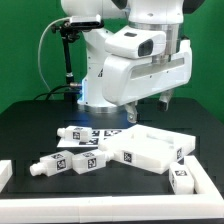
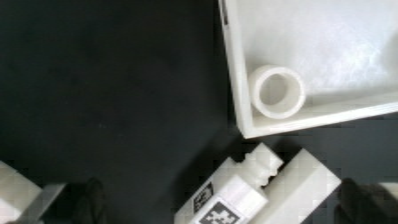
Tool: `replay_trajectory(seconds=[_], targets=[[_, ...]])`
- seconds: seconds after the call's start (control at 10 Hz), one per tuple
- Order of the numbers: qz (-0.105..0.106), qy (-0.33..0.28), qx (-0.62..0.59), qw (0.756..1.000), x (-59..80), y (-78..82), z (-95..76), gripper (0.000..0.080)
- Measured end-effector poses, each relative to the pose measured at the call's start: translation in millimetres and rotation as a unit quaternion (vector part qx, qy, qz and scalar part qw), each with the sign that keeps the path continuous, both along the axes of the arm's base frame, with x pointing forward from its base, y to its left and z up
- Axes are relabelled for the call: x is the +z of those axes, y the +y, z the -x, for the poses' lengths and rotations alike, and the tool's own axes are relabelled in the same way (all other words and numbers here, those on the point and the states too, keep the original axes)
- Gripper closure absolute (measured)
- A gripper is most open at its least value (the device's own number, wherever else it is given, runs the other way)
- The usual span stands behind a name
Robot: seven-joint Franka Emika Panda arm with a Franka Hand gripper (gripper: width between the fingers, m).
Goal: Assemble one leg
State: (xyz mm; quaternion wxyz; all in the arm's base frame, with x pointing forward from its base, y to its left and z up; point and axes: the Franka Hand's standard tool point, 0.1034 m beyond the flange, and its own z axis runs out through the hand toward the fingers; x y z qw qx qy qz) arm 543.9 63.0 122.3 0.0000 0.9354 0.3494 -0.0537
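gripper (image 2: 217, 200) spread wide over the leg (image 2: 285, 182)

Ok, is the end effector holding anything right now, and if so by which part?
Nothing is held. The end effector is open, and the leg lies below its fingers, untouched.

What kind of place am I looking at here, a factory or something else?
Probably a robotics research lab rather than a factory: a single white robot arm stands over a black table before a plain green backdrop, and a small white leg lying there carries black-and-white square tags.
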Motion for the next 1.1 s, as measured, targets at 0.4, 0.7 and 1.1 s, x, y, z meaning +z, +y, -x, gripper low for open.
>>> replay_trajectory(seconds=[0.4,0.7,1.1], targets=[[-0.001,0.0,0.0,1.0,-0.5,0.1,0.1,0.015],[-0.004,0.003,-0.015,1.0,-18.9,5.2,-0.2,0.015],[-0.024,-0.005,-0.032,0.999,-56.2,12.9,-20.6,0.015]])
